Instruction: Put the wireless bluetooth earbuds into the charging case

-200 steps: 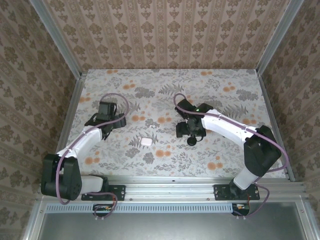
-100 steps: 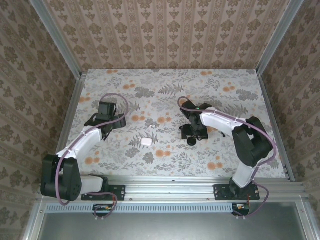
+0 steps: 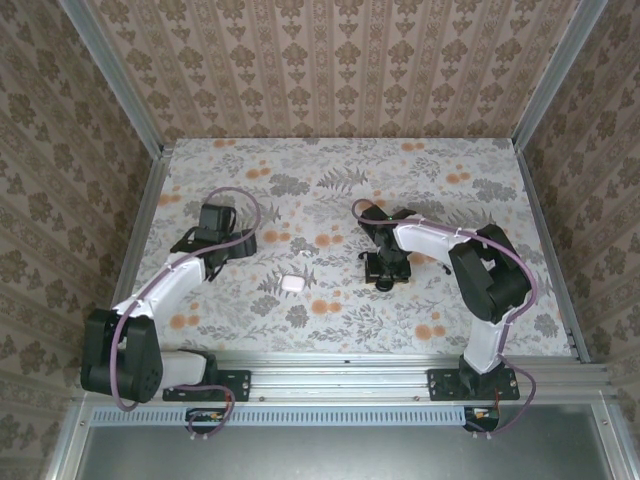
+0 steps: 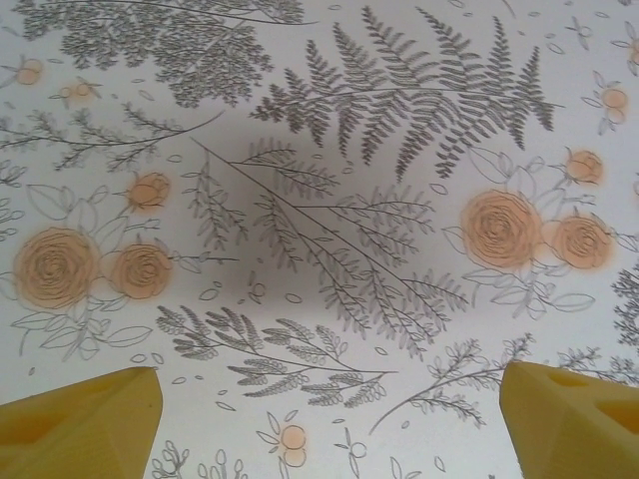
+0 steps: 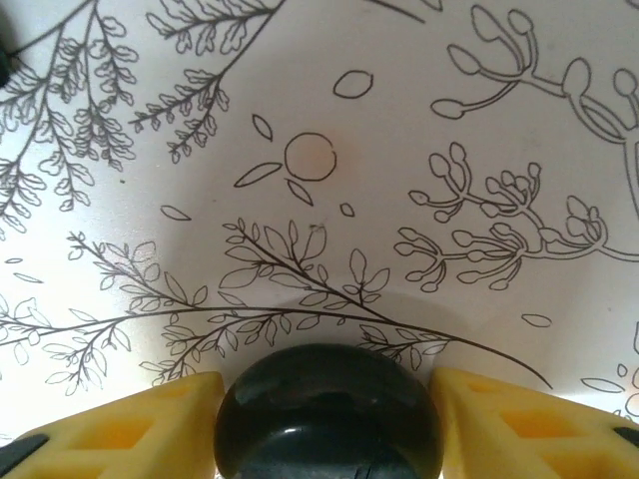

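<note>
Now my right gripper [image 5: 329,399] pinches a black case mid-tabletop [image 3: 450,200]; my left gripper [image 4: 324,384] (fingers spread) hovers left of the case [image 3: 292,284].

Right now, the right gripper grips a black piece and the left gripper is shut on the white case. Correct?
Not quite. In the left wrist view the left gripper is open above the table, with nothing between its fingers. The top view shows the case lying on the table between the two arms. The right gripper does grip the black piece.
</note>
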You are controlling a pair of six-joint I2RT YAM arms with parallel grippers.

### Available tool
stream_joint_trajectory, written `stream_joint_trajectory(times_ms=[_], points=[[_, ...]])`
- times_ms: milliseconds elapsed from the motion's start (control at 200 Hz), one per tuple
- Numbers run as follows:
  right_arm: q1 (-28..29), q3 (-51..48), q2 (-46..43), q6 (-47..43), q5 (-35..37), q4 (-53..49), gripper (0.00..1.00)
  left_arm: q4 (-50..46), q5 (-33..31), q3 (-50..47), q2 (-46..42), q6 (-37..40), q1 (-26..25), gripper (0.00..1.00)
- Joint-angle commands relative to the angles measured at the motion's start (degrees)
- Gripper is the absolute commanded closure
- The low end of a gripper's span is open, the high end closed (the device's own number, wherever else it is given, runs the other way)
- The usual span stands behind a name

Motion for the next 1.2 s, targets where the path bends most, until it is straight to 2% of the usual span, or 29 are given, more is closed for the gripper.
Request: stream_joint_trajectory(times_ms=[0, 155, 250, 350, 455, 655, 770, 1075, 1195], points=[[0.4, 0.9, 1.2, -0.2, -0.6, -1.2, 0.49, 0.5, 2.8, 2.1, -0.3, 1.5, -0.8, 0.11], [1.1, 1.1, -1.4, 0.2, 1.0, -0.8, 0.52, 1.7, 6.1, 2.2, 0.2, 1.1, -1.4, 0.11], [1.7, -0.7, -5.1, 1.6, 1.4, 3.3, 0.53, 3.2, 9.6, 2.0, 0.7, 1.0, -1.4, 0.12], [2.2, -6.0, -10.3, 4.8, -0.2, 14.1, 0.55, 8.1, 15.4, 0.6, 1.2, 1.8, -1.5, 0.16], [2.3, -13.0, -15.1, 8.7, -2.9, 30.2, 0.57, 14.1, 20.7, -0.5, 2.7, 2.1, -1.8, 0.18], [2.6, -19.6, -21.6, 13.3, -2.9, 44.7, 0.58, 27.1, 28.1, -4.7, 2.9, 4.6, -3.4, 0.19], [2.6, -20.2, -22.7, 14.4, -4.4, 47.9, 0.58, 33.9, 32.2, -6.9, 2.4, 5.8, -4.4, 0.19], [3.0, -21.7, -26.5, 14.7, -4.6, 54.2, 0.58, 43.0, 39.5, -8.3, 1.0, 5.5, -5.0, 0.20], [3.0, -24.0, -28.6, 16.0, -6.8, 61.7, 0.58, 54.4, 43.2, -12.2, 0.2, 3.0, -5.1, 0.28]])
